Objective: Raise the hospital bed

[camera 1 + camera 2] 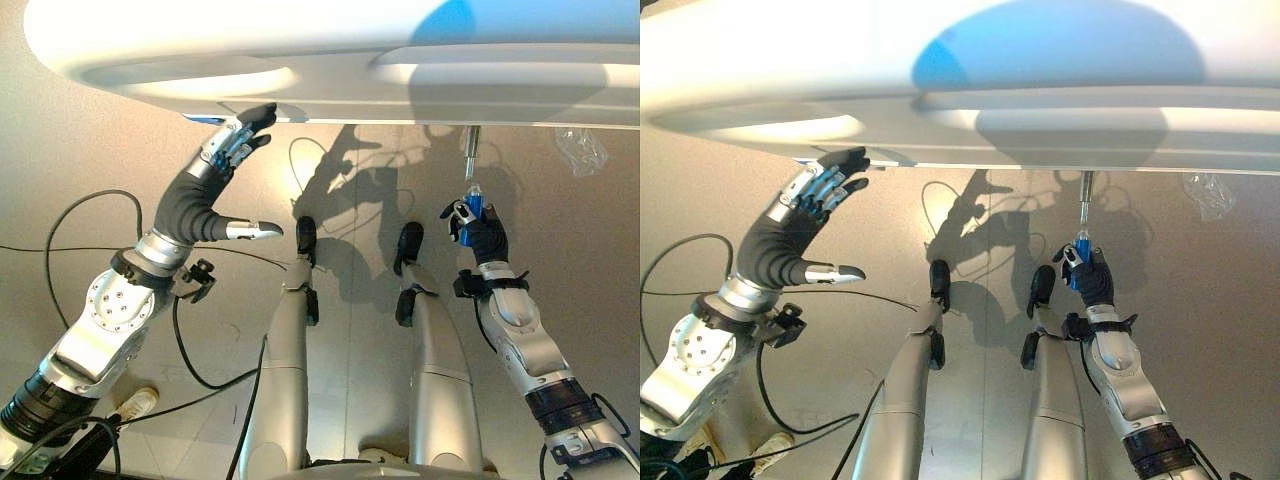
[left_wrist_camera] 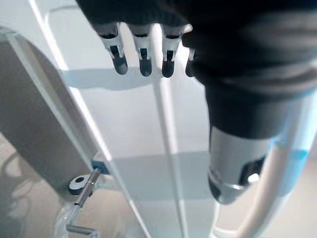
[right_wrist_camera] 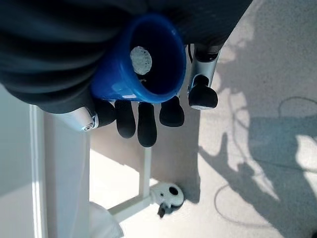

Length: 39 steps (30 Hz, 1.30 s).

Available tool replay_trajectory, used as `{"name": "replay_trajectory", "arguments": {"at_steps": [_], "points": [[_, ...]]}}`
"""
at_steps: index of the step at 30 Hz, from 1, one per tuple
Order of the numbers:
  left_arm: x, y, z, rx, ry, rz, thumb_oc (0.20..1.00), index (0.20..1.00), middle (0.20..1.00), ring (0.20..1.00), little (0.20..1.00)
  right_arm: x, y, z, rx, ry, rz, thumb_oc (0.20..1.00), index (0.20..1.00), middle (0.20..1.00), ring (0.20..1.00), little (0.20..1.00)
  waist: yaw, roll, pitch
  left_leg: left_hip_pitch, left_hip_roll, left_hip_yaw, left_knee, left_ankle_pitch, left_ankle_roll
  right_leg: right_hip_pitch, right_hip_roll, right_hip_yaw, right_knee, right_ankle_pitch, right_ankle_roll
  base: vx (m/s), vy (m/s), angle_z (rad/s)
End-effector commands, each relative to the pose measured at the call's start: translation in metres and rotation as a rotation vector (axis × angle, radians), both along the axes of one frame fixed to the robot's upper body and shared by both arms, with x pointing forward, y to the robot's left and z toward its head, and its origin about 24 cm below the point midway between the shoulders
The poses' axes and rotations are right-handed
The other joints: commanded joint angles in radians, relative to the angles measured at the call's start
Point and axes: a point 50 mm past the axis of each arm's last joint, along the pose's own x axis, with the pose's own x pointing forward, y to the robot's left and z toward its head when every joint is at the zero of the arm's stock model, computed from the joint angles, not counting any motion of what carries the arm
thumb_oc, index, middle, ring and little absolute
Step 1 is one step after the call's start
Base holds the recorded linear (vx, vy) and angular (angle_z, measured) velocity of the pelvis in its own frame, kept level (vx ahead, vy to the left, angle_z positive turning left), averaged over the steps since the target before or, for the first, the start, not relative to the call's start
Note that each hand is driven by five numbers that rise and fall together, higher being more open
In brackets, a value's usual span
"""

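Blue crank handle sits clamped in the right robot hand under the hospital bed's white footboard, left robot hand splayed apart against its edge; cranking looks underway, so steady turning comes next.

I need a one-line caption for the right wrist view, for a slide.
The right hand, fingers curled round the blue crank handle, beside the white bed frame.

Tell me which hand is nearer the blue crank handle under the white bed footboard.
Right. The right hand is curled around the blue crank handle; the left hand is off to the side, fingers straight, up at the white bed footboard's lower edge.
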Motion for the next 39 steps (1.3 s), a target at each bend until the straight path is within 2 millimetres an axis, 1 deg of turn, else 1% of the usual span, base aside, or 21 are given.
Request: {"name": "replay_trajectory", "arguments": {"at_steps": [1,3,4,7,12,17,19,21,23,24,26,29,30,31,32,33,34,35,36,38,39], "points": [[-0.021,-0.006,0.014,-0.029,-0.117,-0.061,1.0,1.0,1.0,1.0,1.0,-0.04,-0.052,0.107,0.153,-0.693,-0.285,0.2,0.2,0.2,0.2,0.2,-0.046,-0.031,-0.025,0.062,-0.02,0.003,-0.098,0.041,-0.027,0.063,0.01,0.002,-0.08,0.032,0.078,0.0,0.0,0.0],[-0.02,-0.006,0.016,-0.027,-0.126,-0.059,1.0,1.0,1.0,1.0,1.0,-0.034,-0.076,0.095,0.114,-0.603,-0.426,0.2,0.2,0.2,0.2,0.2,-0.046,-0.033,-0.025,0.068,-0.021,0.0,-0.096,0.039,-0.026,0.071,0.008,0.002,-0.08,0.031,0.078,0.0,0.0,0.0],[-0.02,-0.006,0.016,-0.028,-0.126,-0.06,1.0,1.0,1.0,1.0,1.0,-0.033,-0.076,0.095,0.113,-0.603,-0.427,0.2,0.2,0.2,0.2,0.2,-0.046,-0.032,-0.025,0.068,-0.021,-0.001,-0.097,0.039,-0.026,0.071,0.009,0.001,-0.08,0.031,0.078,0.0,0.0,0.0],[-0.02,-0.006,0.019,-0.03,-0.138,-0.063,1.0,1.0,1.0,1.0,1.0,-0.027,-0.106,0.083,0.082,-0.506,-0.587,0.2,0.2,0.2,0.2,0.2,-0.043,-0.032,-0.025,0.079,-0.02,-0.003,-0.109,0.041,-0.026,0.083,0.008,0.001,-0.091,0.033,0.079,0.0,0.0,0.0],[-0.021,-0.009,0.021,-0.029,-0.138,-0.076,1.0,1.0,1.0,1.0,1.0,-0.023,-0.133,0.072,0.088,-0.413,-0.708,0.2,0.2,0.2,0.2,0.2,-0.036,-0.029,-0.025,0.088,-0.019,-0.004,-0.115,0.044,-0.027,0.089,0.008,0.0,-0.092,0.032,0.079,0.0,0.0,0.0],[-0.019,-0.011,0.02,-0.018,-0.126,-0.081,1.0,1.0,1.0,1.0,1.0,-0.024,-0.145,0.065,0.101,-0.365,-0.749,0.2,0.2,0.2,0.2,0.2,-0.034,-0.027,-0.025,0.092,-0.019,-0.008,-0.119,0.045,-0.028,0.09,0.009,-0.004,-0.087,0.026,0.078,0.0,0.0,0.0],[-0.019,-0.011,0.02,-0.018,-0.125,-0.081,1.0,1.0,1.0,1.0,1.0,-0.026,-0.151,0.06,0.099,-0.337,-0.775,0.2,0.2,0.2,0.2,0.2,-0.033,-0.027,-0.025,0.089,-0.021,-0.009,-0.117,0.044,-0.029,0.088,0.009,-0.005,-0.083,0.024,0.077,0.0,0.0,0.0],[-0.018,-0.011,0.02,-0.012,-0.122,-0.081,1.0,1.0,1.0,1.0,1.0,-0.03,-0.163,0.05,0.1,-0.28,-0.836,0.2,0.2,0.2,0.2,0.2,-0.03,-0.024,-0.025,0.085,-0.022,-0.011,-0.115,0.044,-0.03,0.089,0.008,-0.007,-0.08,0.019,0.077,0.0,0.0,0.0],[-0.018,-0.012,0.02,-0.009,-0.121,-0.082,1.0,1.0,1.0,1.0,1.0,-0.03,-0.167,0.049,0.095,-0.263,-0.846,0.2,0.2,0.2,0.2,0.2,-0.03,-0.023,-0.025,0.083,-0.022,-0.012,-0.114,0.044,-0.031,0.087,0.008,-0.008,-0.078,0.018,0.076,0.0,0.0,0.0],[-0.018,-0.012,0.02,-0.001,-0.115,-0.085,1.0,1.0,1.0,1.0,1.0,-0.034,-0.179,0.036,0.107,-0.19,-0.906,0.2,0.2,0.2,0.2,0.2,-0.027,-0.02,-0.025,0.083,-0.023,-0.015,-0.116,0.043,-0.031,0.086,0.007,-0.009,-0.075,0.016,0.076,0.0,0.0,0.0],[-0.017,-0.013,0.019,0.007,-0.11,-0.088,1.0,1.0,1.0,1.0,1.0,-0.037,-0.19,0.027,0.076,-0.105,-0.949,0.2,0.2,0.2,0.2,0.2,-0.023,-0.016,-0.025,0.08,-0.023,-0.015,-0.113,0.042,-0.032,0.083,0.006,-0.009,-0.072,0.015,0.075,0.01,-0.011,0.02],[-0.017,-0.015,0.018,0.02,-0.095,-0.103,1.0,1.0,1.0,1.0,1.0,-0.038,-0.201,0.023,0.028,-0.015,-0.967,0.2,0.2,0.2,0.2,0.2,-0.019,-0.013,-0.025,0.077,-0.023,-0.015,-0.114,0.044,-0.031,0.078,0.007,-0.009,-0.068,0.015,0.074,0.0,0.0,0.0],[-0.017,-0.015,0.018,0.019,-0.095,-0.102,1.0,1.0,1.0,1.0,1.0,-0.038,-0.201,0.023,0.028,-0.015,-0.967,0.2,0.2,0.2,0.2,0.2,-0.019,-0.013,-0.025,0.077,-0.023,-0.015,-0.114,0.044,-0.031,0.078,0.007,-0.009,-0.068,0.015,0.074,0.0,0.0,0.0],[-0.015,-0.017,0.016,0.033,-0.079,-0.115,1.0,1.0,1.0,1.0,1.0,-0.039,-0.21,0.017,0.002,0.072,-0.985,0.2,0.2,0.2,0.2,0.2,-0.015,-0.01,-0.025,0.075,-0.022,-0.015,-0.114,0.044,-0.031,0.073,0.008,-0.007,-0.066,0.014,0.074,0.0,0.0,0.0],[-0.015,-0.02,0.016,0.039,-0.073,-0.128,1.0,1.0,1.0,1.0,1.0,-0.039,-0.214,0.013,-0.018,0.135,-0.986,0.2,0.2,0.2,0.2,0.2,-0.011,-0.008,-0.025,0.072,-0.022,-0.016,-0.113,0.044,-0.029,0.068,0.007,-0.007,-0.063,0.013,0.074,0.0,0.0,0.0],[-0.015,-0.023,0.015,0.048,-0.06,-0.151,1.0,1.0,1.0,1.0,1.0,-0.037,-0.219,0.007,-0.07,0.246,-0.967,0.2,0.2,0.2,0.2,0.2,-0.001,-0.004,-0.025,0.062,-0.022,-0.017,-0.105,0.043,-0.027,0.057,0.008,-0.007,-0.049,0.008,0.073,0.0,0.0,0.0],[-0.014,-0.024,0.015,0.048,-0.055,-0.157,1.0,1.0,1.0,1.0,1.0,-0.034,-0.218,0.004,-0.112,0.301,-0.94,0.2,0.2,0.2,0.2,0.2,0.001,-0.002,-0.025,0.052,-0.023,-0.02,-0.096,0.041,-0.027,0.045,0.009,-0.003,-0.037,0.005,0.072,0.0,0.0,0.0],[-0.014,-0.024,0.015,0.048,-0.056,-0.156,1.0,1.0,1.0,1.0,1.0,-0.034,-0.218,0.005,-0.113,0.3,-0.939,0.2,0.2,0.2,0.2,0.2,0.0,-0.002,-0.025,0.052,-0.024,-0.02,-0.096,0.041,-0.026,0.044,0.009,-0.003,-0.037,0.005,0.072,0.0,0.0,0.0],[-0.014,-0.027,0.017,0.05,-0.056,-0.175,1.0,1.0,1.0,1.0,1.0,-0.03,-0.217,-0.002,-0.152,0.389,-0.887,0.2,0.2,0.2,0.2,0.2,0.008,0.0,-0.025,0.022,-0.028,-0.03,-0.067,0.038,-0.025,0.018,0.01,0.0,-0.01,-0.003,0.068,0.0,0.0,0.0],[-0.013,-0.028,0.016,0.045,-0.054,-0.182,1.0,1.0,1.0,1.0,1.0,-0.026,-0.218,0.003,-0.173,0.401,-0.889,0.2,0.2,0.2,0.2,0.2,0.011,0.005,-0.025,0.008,-0.031,-0.033,-0.054,0.034,-0.024,0.005,0.008,0.0,0.002,-0.008,0.067,0.0,0.0,0.0],[-0.014,-0.028,0.018,0.045,-0.061,-0.183,1.0,1.0,1.0,1.0,1.0,-0.019,-0.214,0.006,-0.222,0.422,-0.856,0.2,0.2,0.2,0.2,0.2,0.015,0.008,-0.025,-0.012,-0.032,-0.032,-0.037,0.03,-0.022,-0.011,0.005,0.001,0.017,-0.013,0.066,0.0,0.0,0.0]]}}
